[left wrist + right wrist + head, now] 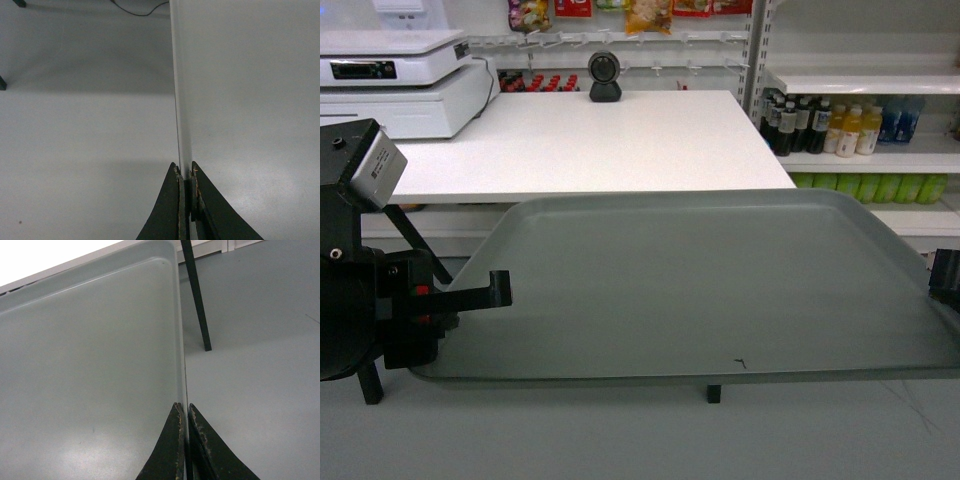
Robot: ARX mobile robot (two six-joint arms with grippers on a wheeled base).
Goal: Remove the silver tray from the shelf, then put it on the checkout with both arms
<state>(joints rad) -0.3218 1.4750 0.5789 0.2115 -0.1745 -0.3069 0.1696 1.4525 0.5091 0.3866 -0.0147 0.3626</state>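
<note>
The silver tray hangs level in the air above the grey floor, held at both short ends. Its far long edge lies just in front of the checkout, a white counter. A tiny dark mark shows near the tray's near edge. My left gripper is shut on the tray's left rim; in the left wrist view the jaws pinch the thin rim. At the frame's right edge, my right gripper is shut on the right rim, pinched the same way beside the tray's inside.
A black round scanner and a white register stand at the back of the counter. White shelf boards with drink bottles rise at the right. A dark counter leg stands on the floor beneath the tray.
</note>
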